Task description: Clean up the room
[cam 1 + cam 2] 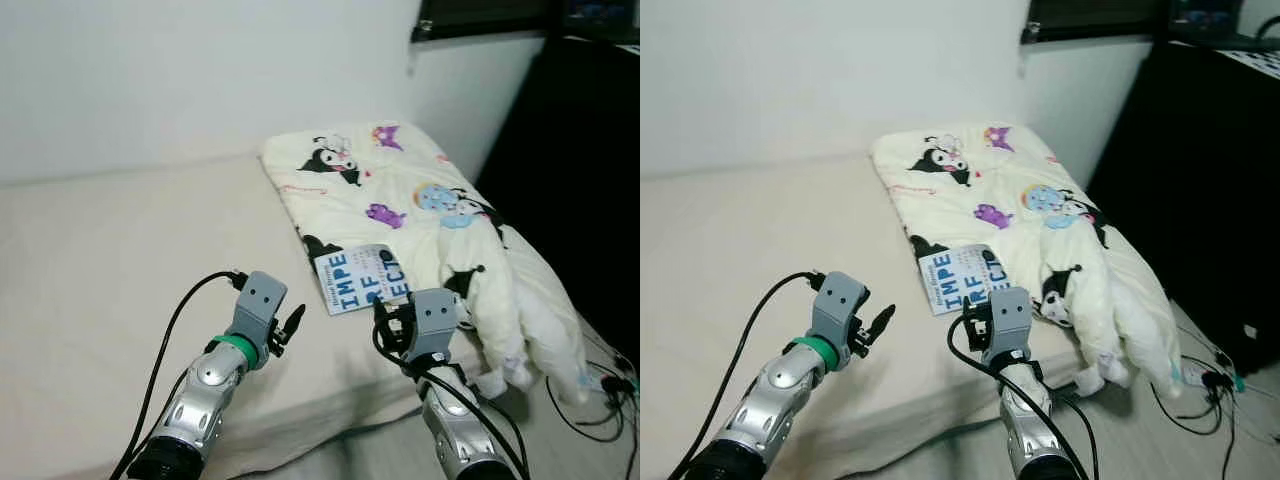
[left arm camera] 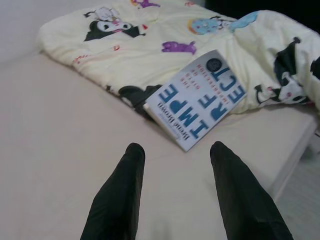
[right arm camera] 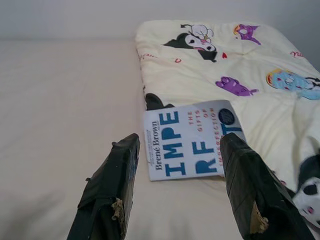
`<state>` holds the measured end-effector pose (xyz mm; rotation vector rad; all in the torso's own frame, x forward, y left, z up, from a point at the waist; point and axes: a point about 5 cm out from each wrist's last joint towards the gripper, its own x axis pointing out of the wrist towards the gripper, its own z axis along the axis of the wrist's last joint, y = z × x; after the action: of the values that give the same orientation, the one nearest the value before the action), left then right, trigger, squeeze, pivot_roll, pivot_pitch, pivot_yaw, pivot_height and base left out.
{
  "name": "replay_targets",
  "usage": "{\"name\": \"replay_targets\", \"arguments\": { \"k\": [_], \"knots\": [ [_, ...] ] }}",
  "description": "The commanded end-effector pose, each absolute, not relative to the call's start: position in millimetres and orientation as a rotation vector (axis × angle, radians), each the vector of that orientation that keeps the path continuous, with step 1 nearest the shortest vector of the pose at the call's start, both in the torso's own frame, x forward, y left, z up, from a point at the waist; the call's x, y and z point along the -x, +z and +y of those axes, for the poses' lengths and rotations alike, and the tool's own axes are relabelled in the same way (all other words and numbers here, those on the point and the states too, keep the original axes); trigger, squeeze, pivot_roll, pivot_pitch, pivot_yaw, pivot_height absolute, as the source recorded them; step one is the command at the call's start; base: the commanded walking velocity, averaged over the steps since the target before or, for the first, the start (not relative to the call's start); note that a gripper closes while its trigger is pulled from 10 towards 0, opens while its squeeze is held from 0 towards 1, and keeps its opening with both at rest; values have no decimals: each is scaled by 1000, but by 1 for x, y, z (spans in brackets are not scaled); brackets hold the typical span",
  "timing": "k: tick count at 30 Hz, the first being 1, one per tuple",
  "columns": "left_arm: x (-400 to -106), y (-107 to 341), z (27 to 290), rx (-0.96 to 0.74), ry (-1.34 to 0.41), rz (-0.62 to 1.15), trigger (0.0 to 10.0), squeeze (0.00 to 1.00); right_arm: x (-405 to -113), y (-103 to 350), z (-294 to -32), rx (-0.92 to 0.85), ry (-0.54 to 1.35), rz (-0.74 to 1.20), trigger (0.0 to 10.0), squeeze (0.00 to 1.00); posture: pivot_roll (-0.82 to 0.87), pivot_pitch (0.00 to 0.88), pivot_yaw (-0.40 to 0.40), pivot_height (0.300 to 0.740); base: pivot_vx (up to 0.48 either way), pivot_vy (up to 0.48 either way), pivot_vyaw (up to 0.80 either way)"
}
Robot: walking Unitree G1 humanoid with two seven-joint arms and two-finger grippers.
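Note:
A white book with big blue letters (image 1: 352, 278) lies on the beige bed (image 1: 120, 250), leaning partly on the edge of a cream cartoon-print blanket (image 1: 400, 190). My right gripper (image 3: 177, 145) is open, a short way before the book's near edge, not touching it. My left gripper (image 2: 175, 150) is open too, hovering over the bare mattress to the left of the book (image 2: 200, 102). Nothing is between either pair of fingers.
The blanket's folded end hangs over the bed's right edge (image 1: 530, 330). Black cables (image 1: 600, 385) lie on the floor at the right. A dark cabinet (image 1: 580, 150) stands beyond the bed's right side. A white wall (image 1: 200, 70) runs behind the bed.

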<state>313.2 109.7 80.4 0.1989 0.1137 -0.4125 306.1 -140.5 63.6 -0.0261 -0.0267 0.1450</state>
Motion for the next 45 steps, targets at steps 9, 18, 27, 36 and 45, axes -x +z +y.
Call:
{"name": "replay_targets", "arguments": {
  "k": [9, 18, 27, 36, 45],
  "knots": [
    [-313, 75, 109, -206, -408, 129, 10000, 0, -303, 60, -143, 11, 138, -20, 10000, 0, -52, 0, 21, 736, 0, 0, 731],
    [-313, 74, 109, -207, -408, 130, 10000, 0, -302, 59, -143, 10, 136, -19, 10000, 0, -53, 2, 23, 736, 0, 0, 722],
    [-313, 77, 106, -203, -431, 114, 10000, 0, -302, 61, -143, -39, 121, -39, 10000, 0, -56, 8, 26, 736, 0, 0, 0],
    [-312, 81, 94, -234, -509, 80, 10000, 0, -302, 62, -143, -51, 115, -42, 10000, 0, -59, 10, 31, 736, 0, 0, 0],
    [-312, 83, 92, -220, -524, 75, 10000, 0, -301, 60, -143, -61, 112, -41, 10000, 0, -61, 13, 33, 736, 0, -380, 0]
  ]
}}
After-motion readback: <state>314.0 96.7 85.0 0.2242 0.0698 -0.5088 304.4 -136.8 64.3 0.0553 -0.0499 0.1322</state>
